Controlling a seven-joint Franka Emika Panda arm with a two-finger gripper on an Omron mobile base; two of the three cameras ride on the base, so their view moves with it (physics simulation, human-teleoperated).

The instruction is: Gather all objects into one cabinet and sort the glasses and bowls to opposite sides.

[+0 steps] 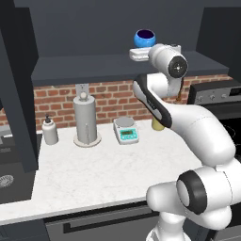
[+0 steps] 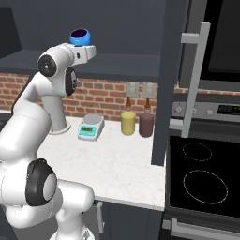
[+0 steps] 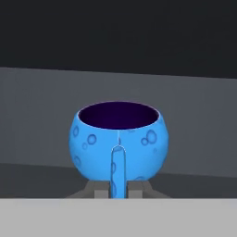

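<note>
At the cabinet (image 1: 117, 63) shelf, high above the counter (image 1: 117, 164), the arm reaches up with its wrist level with the shelf's front edge. The gripper (image 3: 119, 192) carries the blue mug (image 1: 144, 37) upright, dark inside facing up, just above the shelf and toward its right part in the left base view. From the right base side the mug (image 2: 79, 36) sits right on top of the white hand. In the hand view the mug (image 3: 119, 141) is close and centred, and two grey fingers (image 3: 98, 189) press its handle from either side, so the grip is clamped on the mug. Below, on the counter: a paper-towel holder (image 1: 86, 120), a soap bottle (image 1: 49, 131), a small scale (image 1: 126, 130). To the right a yellow canister (image 2: 128, 123) and a dark jar (image 2: 146, 124) stand side by side against the brick wall (image 1: 108, 101), near the stove (image 2: 204, 180).
</note>
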